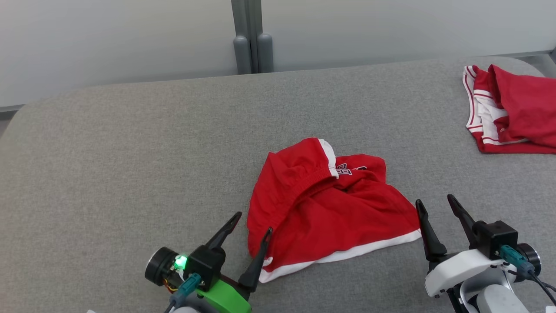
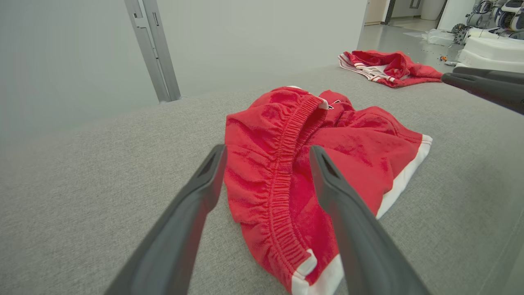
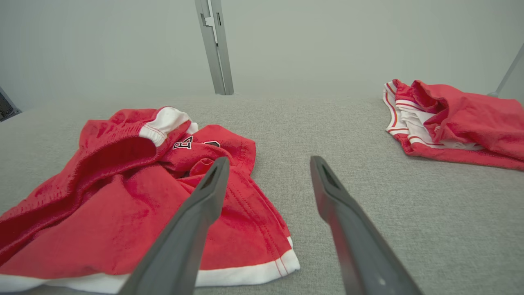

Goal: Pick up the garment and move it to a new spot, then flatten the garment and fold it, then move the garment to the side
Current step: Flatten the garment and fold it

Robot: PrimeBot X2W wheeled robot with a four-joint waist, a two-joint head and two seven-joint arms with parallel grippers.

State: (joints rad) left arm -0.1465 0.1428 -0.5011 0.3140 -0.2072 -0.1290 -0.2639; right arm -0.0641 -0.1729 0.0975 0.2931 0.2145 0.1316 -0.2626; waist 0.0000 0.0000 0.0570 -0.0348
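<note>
Red garment (image 1: pixel 330 217) lies crumpled on grey surface (image 1: pixel 130 152).

Far off to the right of our right claw (image 1: pixel 434 200), a second red garment (image 1: pixel 517 108) is cut off by the picture's edge. Ahead of our left claw (image 1: pixel 253 221), folds of the red shorts (image 1: pixel 330 208) hide part of a black-and-white emblem (image 1: pixel 344 169), which we cannot read.

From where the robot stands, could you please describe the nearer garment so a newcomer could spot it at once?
On the grey padded surface, look at the near middle, between the left gripper and the right gripper. There lies a crumpled pair of red shorts with an elastic waistband and a white hem. Unlike the striped red garment at the far right, it shows black-and-white lettering.
</note>
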